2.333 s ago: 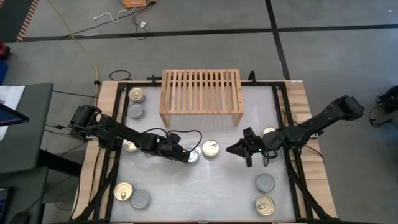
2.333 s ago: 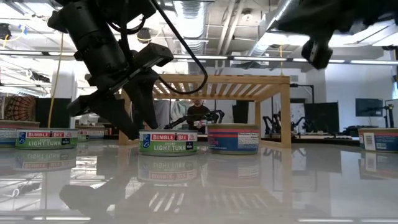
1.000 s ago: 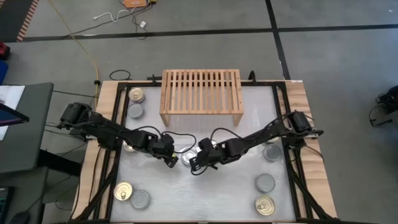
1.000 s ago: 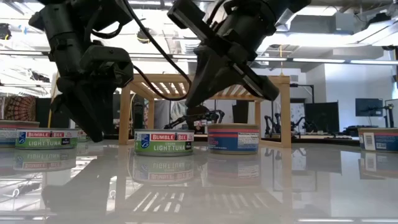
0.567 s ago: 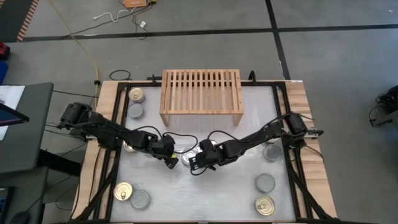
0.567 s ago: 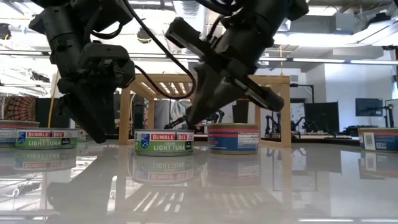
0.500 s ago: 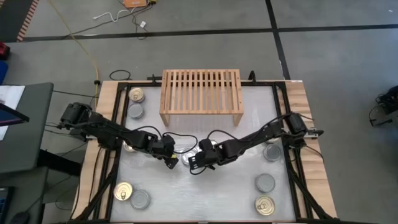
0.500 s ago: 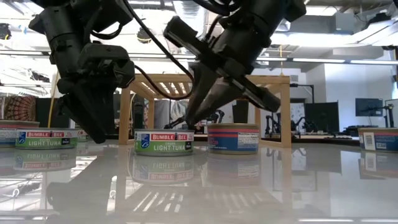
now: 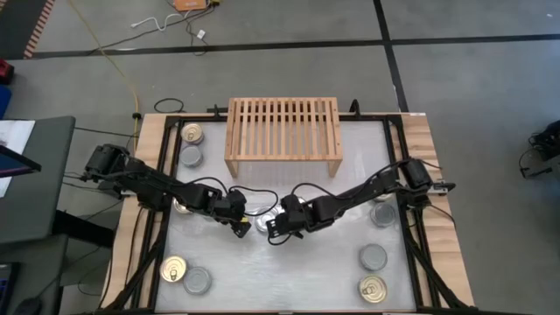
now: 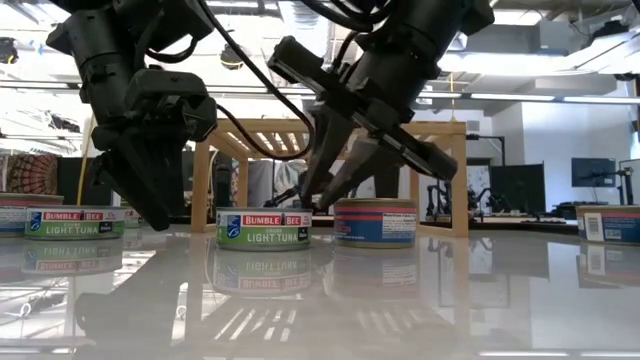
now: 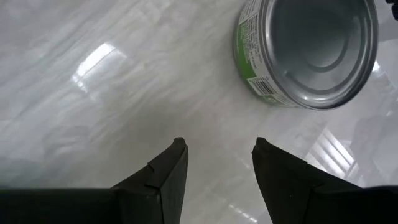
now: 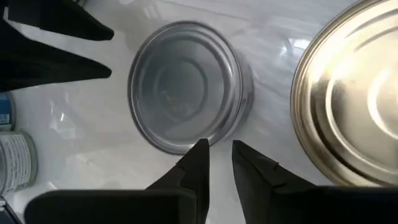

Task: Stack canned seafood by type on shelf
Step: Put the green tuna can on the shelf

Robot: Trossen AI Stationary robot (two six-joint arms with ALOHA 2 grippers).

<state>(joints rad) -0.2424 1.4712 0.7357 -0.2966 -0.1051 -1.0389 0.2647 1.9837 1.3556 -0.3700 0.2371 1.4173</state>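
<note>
A silver-topped tin point(image 9: 266, 222) with a green label point(image 10: 265, 228) stands on the white table between my two grippers. My left gripper point(image 11: 217, 143) is open just to its left over bare table, with the tin point(image 11: 317, 50) ahead of it. My right gripper point(image 12: 217, 144) comes slanting down from the right. Its fingers are slightly apart at the rim of the tin point(image 12: 183, 87). A gold-lidded tin point(image 12: 354, 99) stands beside it, under the right arm. The light-wood shelf point(image 9: 283, 136) stands at the far edge, its slatted top bare. My right gripper's fingertips point(image 12: 200, 149) stand at the silver-topped tin's rim point(image 12: 186, 148), slanting down from the table's right. I cannot tell whether they touch it. The tin stands flat on the table.
More tins stand around the table: two at the far left point(image 9: 192, 134), one under the left arm point(image 9: 184, 206), two at the near left point(image 9: 174, 269), four along the right side point(image 9: 374, 256). The table's middle near side is free room.
My right gripper's fingers have spread apart a little over the silver-topped tin. The tin and my left gripper have kept still.
</note>
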